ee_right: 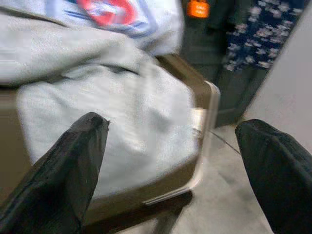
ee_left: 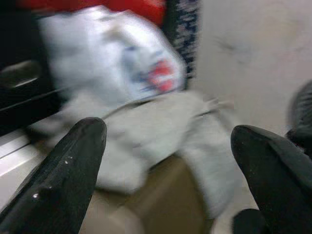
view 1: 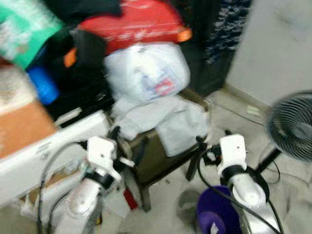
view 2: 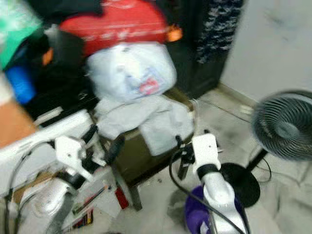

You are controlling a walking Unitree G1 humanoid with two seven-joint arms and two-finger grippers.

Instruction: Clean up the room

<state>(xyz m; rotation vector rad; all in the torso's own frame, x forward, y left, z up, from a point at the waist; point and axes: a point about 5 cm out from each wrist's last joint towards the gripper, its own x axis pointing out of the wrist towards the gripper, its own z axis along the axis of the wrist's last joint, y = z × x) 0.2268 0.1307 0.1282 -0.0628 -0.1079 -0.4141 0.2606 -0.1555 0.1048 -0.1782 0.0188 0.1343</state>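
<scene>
A grey towel [view 1: 170, 122] lies crumpled over a low brown stool [view 1: 156, 163], hanging down its front. Behind it rests a white plastic bag [view 1: 146, 70] with a red and blue print, and a red bag [view 1: 136, 22] lies behind that. My left gripper [view 1: 127, 144] is open, close to the stool's left front corner, and faces the towel [ee_left: 146, 131]. My right gripper [view 1: 202, 156] is open too, just off the stool's right side, looking at the hanging towel [ee_right: 117, 112]. Neither holds anything. The head views are blurred.
A black standing fan [view 1: 292, 126] is on the floor at the right, its round base near my right arm. A purple tub [view 1: 217, 209] sits under that arm. A white shelf [view 1: 58, 141] and piled clutter stand to the left. Dark patterned cloth [view 1: 229, 24] hangs behind.
</scene>
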